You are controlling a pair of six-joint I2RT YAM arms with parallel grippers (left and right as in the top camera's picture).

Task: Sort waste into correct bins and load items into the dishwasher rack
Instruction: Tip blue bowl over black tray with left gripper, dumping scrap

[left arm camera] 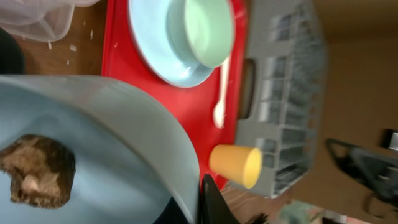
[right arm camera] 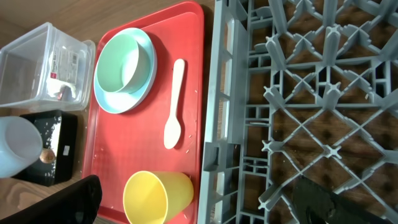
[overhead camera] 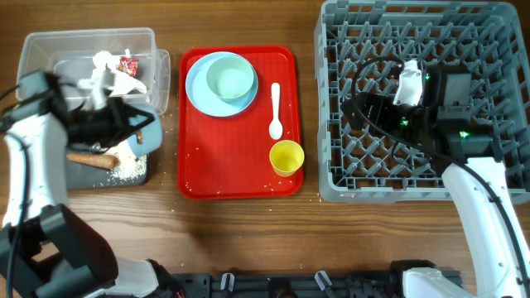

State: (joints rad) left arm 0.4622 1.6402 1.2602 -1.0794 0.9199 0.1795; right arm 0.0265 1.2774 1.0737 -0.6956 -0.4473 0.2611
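My left gripper (overhead camera: 135, 132) is shut on the rim of the pale blue bowl (overhead camera: 134, 147) and holds it tilted over the black tray (overhead camera: 83, 178). In the left wrist view (left arm camera: 196, 202) the bowl (left arm camera: 112, 137) holds a small brown food lump (left arm camera: 37, 171). A sausage stick (overhead camera: 91, 159) and rice (overhead camera: 130, 170) lie in the black tray. The clear tub (overhead camera: 50, 45) holds tissue (overhead camera: 106, 70) and a red wrapper (overhead camera: 128, 64). My right gripper (right arm camera: 202, 205) is open and empty above the dishwasher rack (overhead camera: 331, 178).
The red serving tray (overhead camera: 199, 178) carries the pale blue plate (overhead camera: 197, 87) with the pale green bowl (overhead camera: 229, 79) on it, a white spoon (overhead camera: 276, 112) and a yellow cup (overhead camera: 286, 157). Rice grains dot the wood beside the tray.
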